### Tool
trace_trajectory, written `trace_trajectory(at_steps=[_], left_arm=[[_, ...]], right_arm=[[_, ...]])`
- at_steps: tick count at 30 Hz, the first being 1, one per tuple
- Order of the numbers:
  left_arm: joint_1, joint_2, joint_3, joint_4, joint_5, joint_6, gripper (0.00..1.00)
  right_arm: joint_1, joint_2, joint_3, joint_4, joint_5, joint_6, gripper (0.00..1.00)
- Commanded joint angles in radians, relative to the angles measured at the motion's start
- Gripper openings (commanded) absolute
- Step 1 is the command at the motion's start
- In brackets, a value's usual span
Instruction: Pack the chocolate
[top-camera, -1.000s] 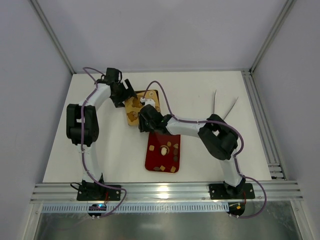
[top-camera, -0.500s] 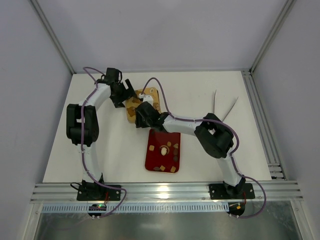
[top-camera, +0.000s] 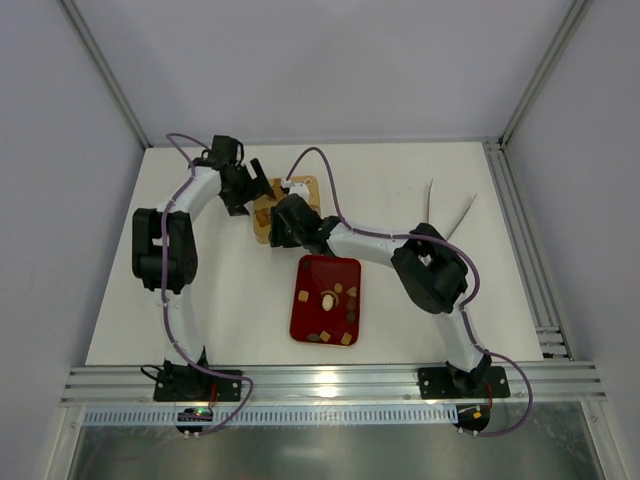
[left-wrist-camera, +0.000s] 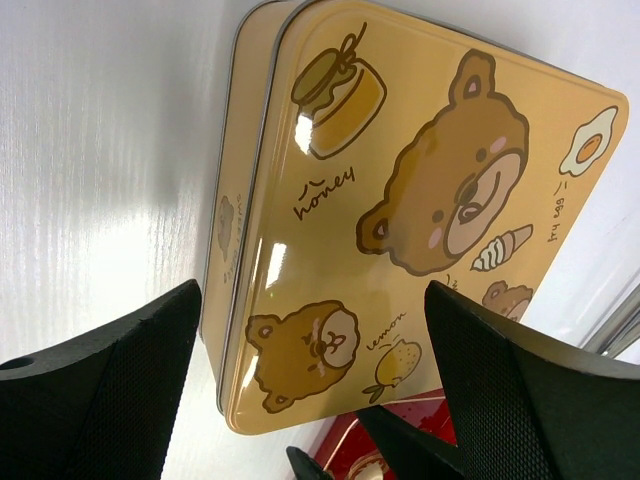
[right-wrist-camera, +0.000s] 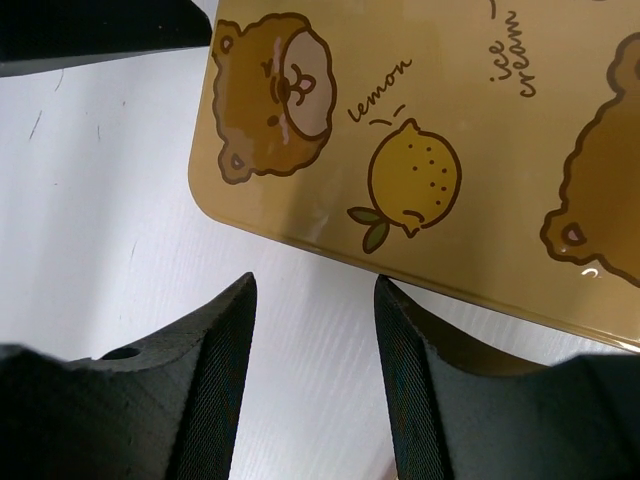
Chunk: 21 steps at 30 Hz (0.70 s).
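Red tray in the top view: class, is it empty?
No, several small chocolate pieces lie scattered in the red tray.

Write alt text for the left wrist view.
A yellow tin with cartoon bears, a honey jar and a lemon on its lid lies on a white table. The left jaws stand open at the bottom corners, with a red tray edge just visible between them.

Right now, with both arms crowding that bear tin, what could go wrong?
The left fingers and right fingers are close together at one corner of the tin, so they might bump. The lid looks glossy, so a grip could slip. A shove might slide the tin into the red tray and scatter the chocolate.
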Motion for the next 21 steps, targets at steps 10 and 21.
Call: trace_trajectory(at_steps=[10,21], left_arm=[[0.000,-0.050,-0.020,-0.005,-0.029,0.014,0.88],[0.002,-0.015,-0.040,-0.019,-0.092,0.014,0.85]], right_arm=[[-0.019,-0.089,-0.018,0.019,-0.090,0.024,0.58],[-0.117,-0.303,-0.119,-0.019,-0.162,0.025,0.63]])
